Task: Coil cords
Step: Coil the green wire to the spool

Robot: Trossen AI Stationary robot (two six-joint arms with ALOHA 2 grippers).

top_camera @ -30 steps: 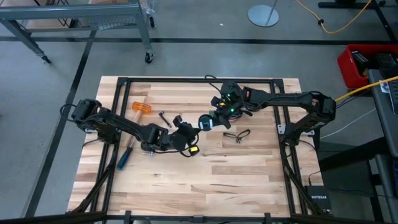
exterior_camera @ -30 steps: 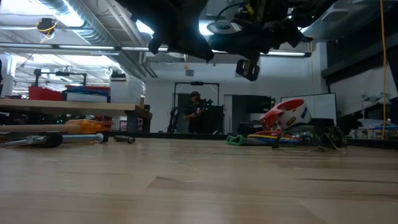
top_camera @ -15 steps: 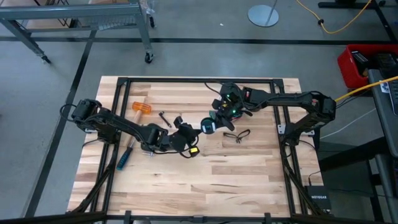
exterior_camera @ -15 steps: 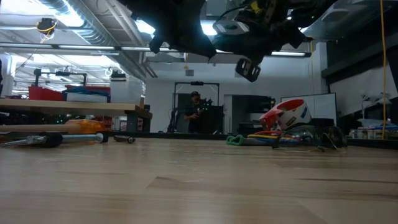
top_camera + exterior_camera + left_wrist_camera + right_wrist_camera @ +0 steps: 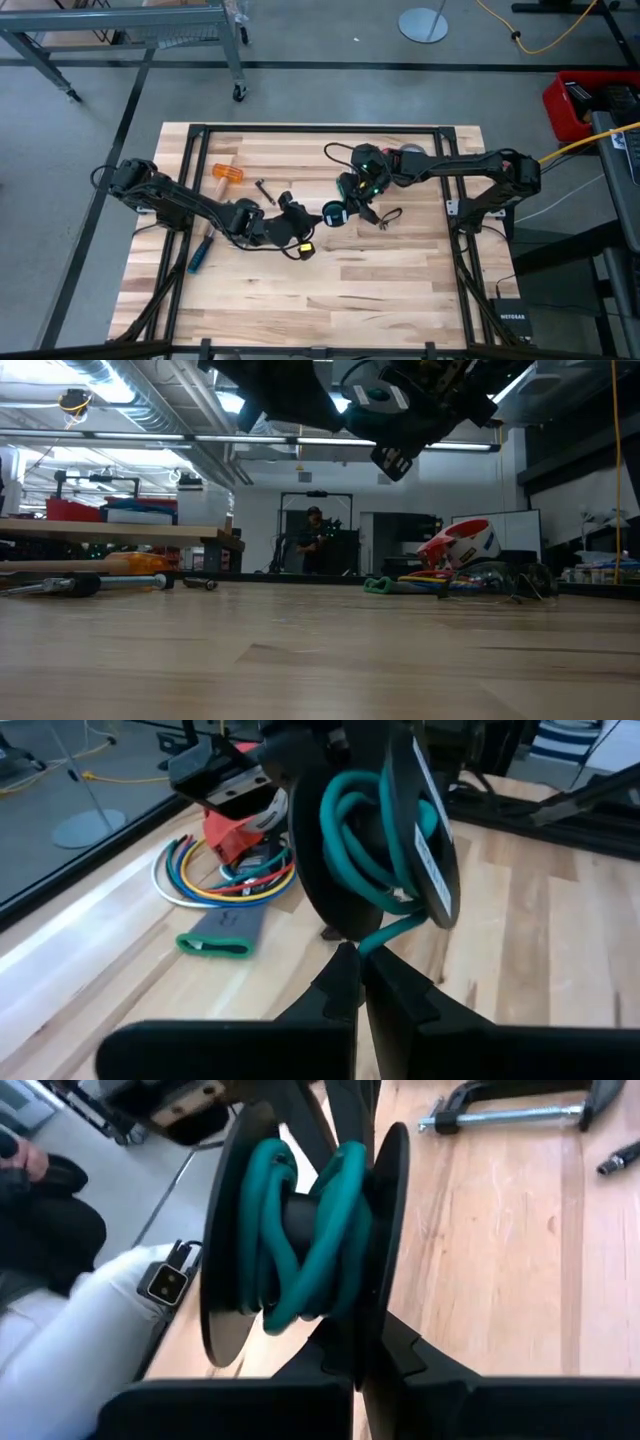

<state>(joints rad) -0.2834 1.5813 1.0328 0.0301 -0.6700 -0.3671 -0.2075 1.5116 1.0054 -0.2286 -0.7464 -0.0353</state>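
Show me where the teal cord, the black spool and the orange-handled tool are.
teal cord [image 5: 352, 820], left wrist view, on its wound loops.
black spool [image 5: 385, 1230], right wrist view, on one flange.
orange-handled tool [image 5: 227, 173], high view, on the orange handle.

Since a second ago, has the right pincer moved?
Yes. In the high view the right pincer has shifted toward the near table edge, holding the spool of teal cord above the wooden table.

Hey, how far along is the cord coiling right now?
Done: several turns of the teal cord sit on the spool. In hand: the right gripper grips the spool's rim while the left gripper pinches the cord's tail. Left: the black cord lies loose on the table.
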